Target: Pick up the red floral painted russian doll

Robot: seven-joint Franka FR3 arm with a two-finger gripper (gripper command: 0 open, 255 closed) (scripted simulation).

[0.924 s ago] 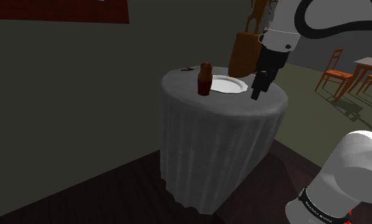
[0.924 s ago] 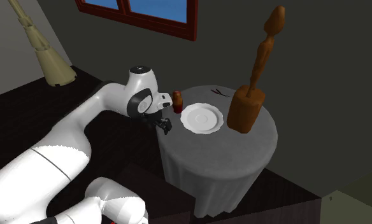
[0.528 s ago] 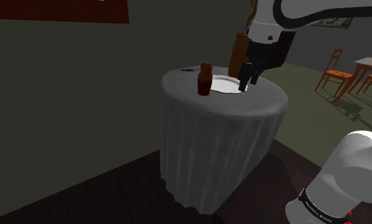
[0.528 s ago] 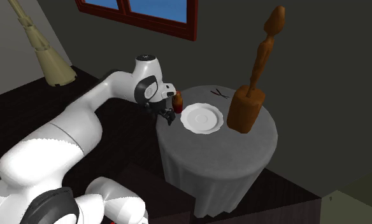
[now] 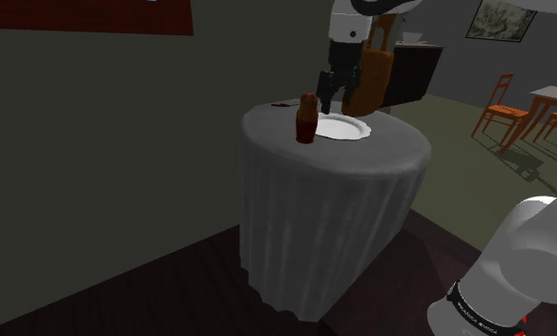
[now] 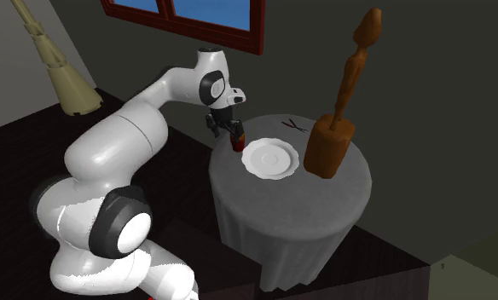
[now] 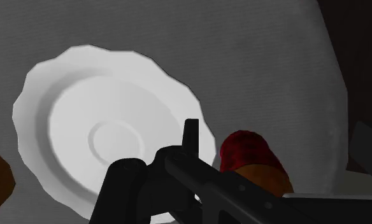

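Note:
The russian doll [image 5: 307, 118], dark red with a brownish middle, stands upright on the round cloth-covered table [image 5: 334, 200], just off the white plate's [image 5: 343, 127] edge on the shoulder view's left. My black gripper [image 5: 327, 86] hangs open just above and slightly behind the doll's head, not touching it. In the second exterior view the gripper [image 6: 221, 129] covers part of the doll [image 6: 236, 142]. In the wrist view the doll's red lower part sits close beside a black finger [image 7: 191, 137], with the plate [image 7: 108, 137] on the other side.
A tall brown wooden sculpture [image 6: 332, 141] stands on the table beyond the plate [image 6: 270, 158]. A small dark item [image 6: 290, 125] lies near the table's far edge. Wooden chairs and a table [image 5: 525, 115] stand far off in the shoulder view's right.
The arm swung from the table's near edge across the plate toward the shoulder view's left and rose a little. The gripper now hovers over the doll. The doll has not moved.

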